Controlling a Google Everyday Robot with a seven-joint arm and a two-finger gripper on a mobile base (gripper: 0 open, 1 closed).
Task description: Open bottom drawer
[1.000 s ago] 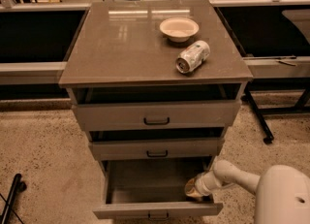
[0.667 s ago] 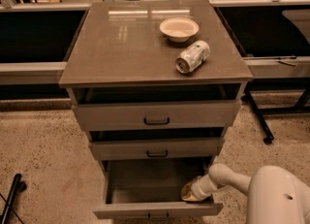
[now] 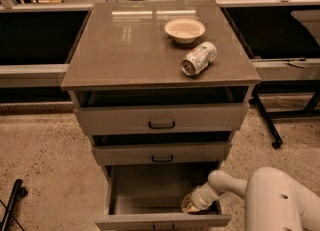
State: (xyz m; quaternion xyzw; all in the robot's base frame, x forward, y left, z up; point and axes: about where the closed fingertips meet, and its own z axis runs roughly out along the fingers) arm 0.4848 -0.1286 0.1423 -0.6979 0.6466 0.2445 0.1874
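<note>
**At the foot of the cabinet: bottom drawer's basically out already**

Down at the base of the cabinet [image 3: 150, 50], the bottom drawer [image 3: 130, 221] sits pulled well forward. Its front panel is right at the lower edge of the view and the inside is open to see, bare as far as I can tell. The middle drawer [image 3: 200, 153] and top drawer [image 3: 115, 120] above it are each only cracked open a bit.

Handling-wise, I'd guess it's a rigid box on slides, so it'll only go straight out from the cabinet. It's probably light with nothing in it, and a flat front like that is too slick to pinch. The proper hold is the little black handle [image 3: 162, 225] in the middle of the front, just barely showing.

The gripper [image 3: 191, 204] isn't on that handle though. It's down inside the drawer, toward the cabinet's right side, just behind the front panel and seemingly against the inner face. It's closed, but I honestly can't tell if it's hooked on anything.

A bowl [image 3: 184, 29] and a tipped-over can [image 3: 198, 58] sit on top of the cabinet, so no yanking.
</note>
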